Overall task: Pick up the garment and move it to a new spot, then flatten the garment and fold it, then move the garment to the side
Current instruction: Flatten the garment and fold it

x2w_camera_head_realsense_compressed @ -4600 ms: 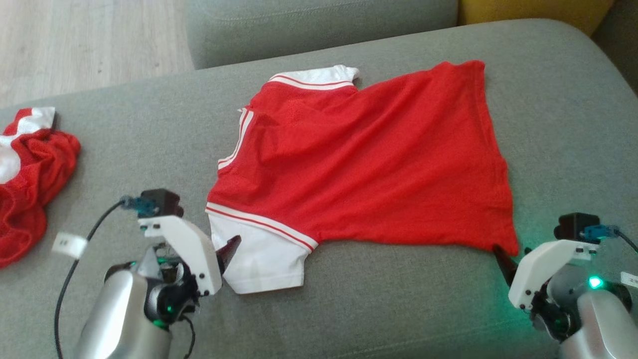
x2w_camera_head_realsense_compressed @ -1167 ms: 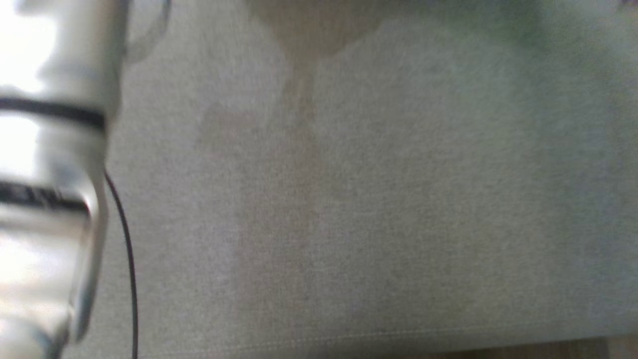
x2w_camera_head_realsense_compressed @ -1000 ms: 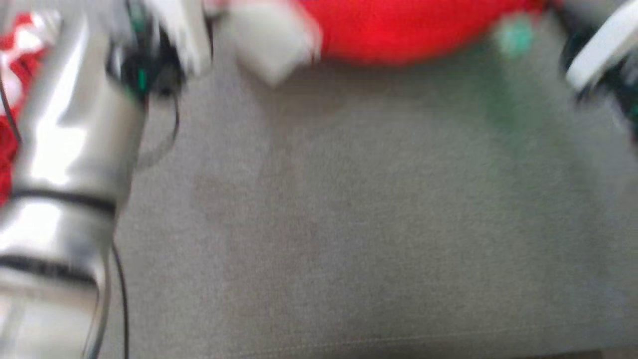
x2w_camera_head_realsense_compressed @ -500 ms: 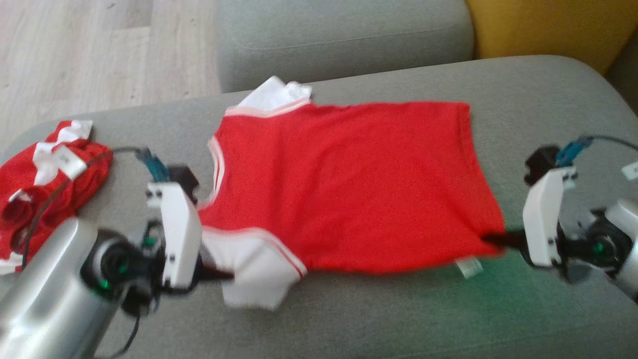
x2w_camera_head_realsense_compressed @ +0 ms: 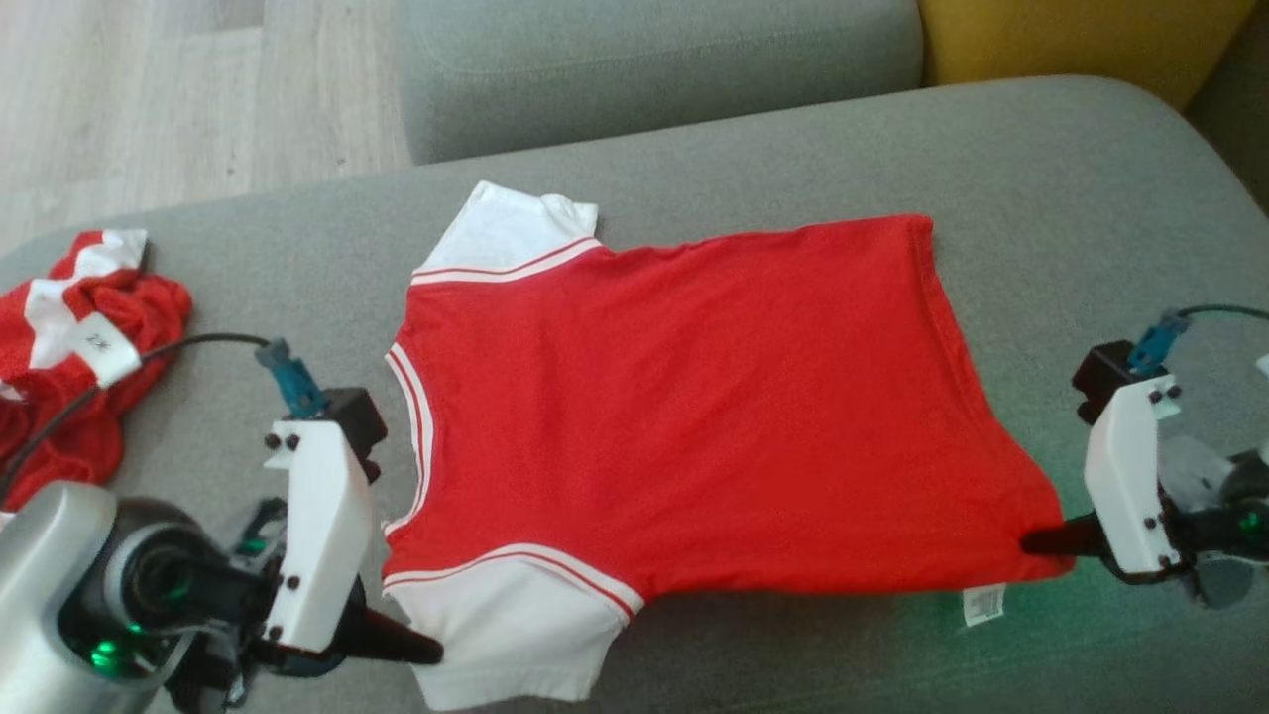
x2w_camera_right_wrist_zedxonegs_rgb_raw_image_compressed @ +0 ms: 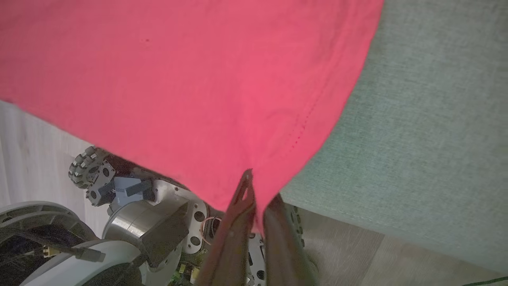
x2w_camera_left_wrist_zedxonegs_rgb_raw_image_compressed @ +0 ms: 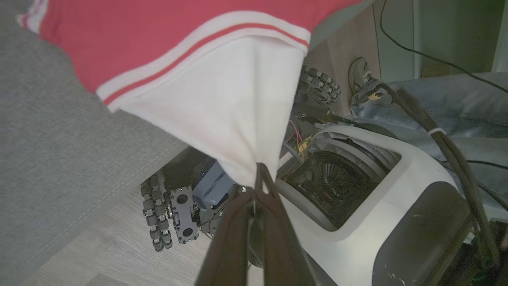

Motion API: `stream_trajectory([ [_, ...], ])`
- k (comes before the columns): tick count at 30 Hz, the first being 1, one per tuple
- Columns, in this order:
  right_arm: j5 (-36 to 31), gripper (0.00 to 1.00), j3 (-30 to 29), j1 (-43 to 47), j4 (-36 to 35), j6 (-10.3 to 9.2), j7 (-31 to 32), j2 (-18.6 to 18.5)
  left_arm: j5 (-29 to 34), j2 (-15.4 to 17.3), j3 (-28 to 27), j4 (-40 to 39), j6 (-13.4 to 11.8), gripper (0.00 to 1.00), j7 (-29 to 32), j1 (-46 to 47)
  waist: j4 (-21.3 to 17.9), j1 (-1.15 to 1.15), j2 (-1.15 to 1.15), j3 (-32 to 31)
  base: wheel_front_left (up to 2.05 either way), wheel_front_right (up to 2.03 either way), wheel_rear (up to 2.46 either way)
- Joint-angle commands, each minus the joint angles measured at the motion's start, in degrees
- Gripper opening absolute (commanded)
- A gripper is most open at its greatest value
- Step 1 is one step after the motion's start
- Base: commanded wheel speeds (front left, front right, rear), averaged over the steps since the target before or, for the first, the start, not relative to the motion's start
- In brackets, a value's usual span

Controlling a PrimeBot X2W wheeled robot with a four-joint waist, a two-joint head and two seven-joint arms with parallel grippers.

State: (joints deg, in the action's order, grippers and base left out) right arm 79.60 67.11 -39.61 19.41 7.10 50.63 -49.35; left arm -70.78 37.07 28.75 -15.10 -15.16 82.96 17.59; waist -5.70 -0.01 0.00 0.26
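Note:
The garment [x2w_camera_head_realsense_compressed: 694, 397], a red shirt with white sleeves and striped trim, lies spread across the grey sofa seat [x2w_camera_head_realsense_compressed: 1091, 198]. My left gripper [x2w_camera_head_realsense_compressed: 431, 653] is shut on the tip of the near white sleeve [x2w_camera_left_wrist_zedxonegs_rgb_raw_image_compressed: 222, 99] and holds it taut at the sofa's front edge. At the right, my right gripper [x2w_camera_head_realsense_compressed: 1036, 543] is shut on the near corner of the red hem [x2w_camera_right_wrist_zedxonegs_rgb_raw_image_compressed: 222, 99], beside a small white label [x2w_camera_head_realsense_compressed: 981, 603]. The left wrist view has my left gripper [x2w_camera_left_wrist_zedxonegs_rgb_raw_image_compressed: 260, 171] pinching the white cloth. The right wrist view has my right gripper [x2w_camera_right_wrist_zedxonegs_rgb_raw_image_compressed: 254, 186] pinching red cloth.
A second red and white garment [x2w_camera_head_realsense_compressed: 79, 327] lies crumpled at the seat's left end. A grey back cushion [x2w_camera_head_realsense_compressed: 654, 59] and a yellow cushion [x2w_camera_head_realsense_compressed: 1071, 35] stand behind. My wheeled base [x2w_camera_left_wrist_zedxonegs_rgb_raw_image_compressed: 357, 190] is below the front edge, near a person's jeans leg [x2w_camera_left_wrist_zedxonegs_rgb_raw_image_compressed: 456, 99] and shoe [x2w_camera_left_wrist_zedxonegs_rgb_raw_image_compressed: 361, 75].
The head camera swung down and back up. The garment now lies flatter and straighter, stretched between both grippers, with the far sleeve unfolded. Both grippers closed on their corners.

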Motion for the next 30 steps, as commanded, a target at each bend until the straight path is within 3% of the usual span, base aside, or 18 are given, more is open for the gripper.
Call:
stream_trajectory([
  [1,-0.2,0.00,-1.6,-0.5,-0.3,0.39,0.0,-2.1,-0.3,2.8,-4.2,-2.1,-0.7,0.00,0.3,2.5,-0.1,0.01,0.00,0.7,0.00,0.00,0.00],
  [12,-0.5,0.00,-6.1,-4.0,0.7,0.39,-0.4,-0.7,-1.4,1.3,-4.6,-2.7,-1.9,0.00,1.9,6.5,-1.0,0.01,0.00,4.7,0.00,0.00,0.00],
  [18,1.7,0.00,-8.7,-6.2,3.2,0.39,0.1,1.9,0.0,-1.2,-5.4,2.8,-2.3,0.00,0.2,12.3,-2.2,0.01,0.00,7.4,0.00,0.00,0.00],
  [30,5.8,0.00,-13.0,-9.4,13.9,0.39,-1.7,9.0,7.1,-4.7,-4.6,19.4,0.3,0.00,-6.5,23.6,-4.4,0.01,0.00,13.0,0.00,0.00,0.00],
])
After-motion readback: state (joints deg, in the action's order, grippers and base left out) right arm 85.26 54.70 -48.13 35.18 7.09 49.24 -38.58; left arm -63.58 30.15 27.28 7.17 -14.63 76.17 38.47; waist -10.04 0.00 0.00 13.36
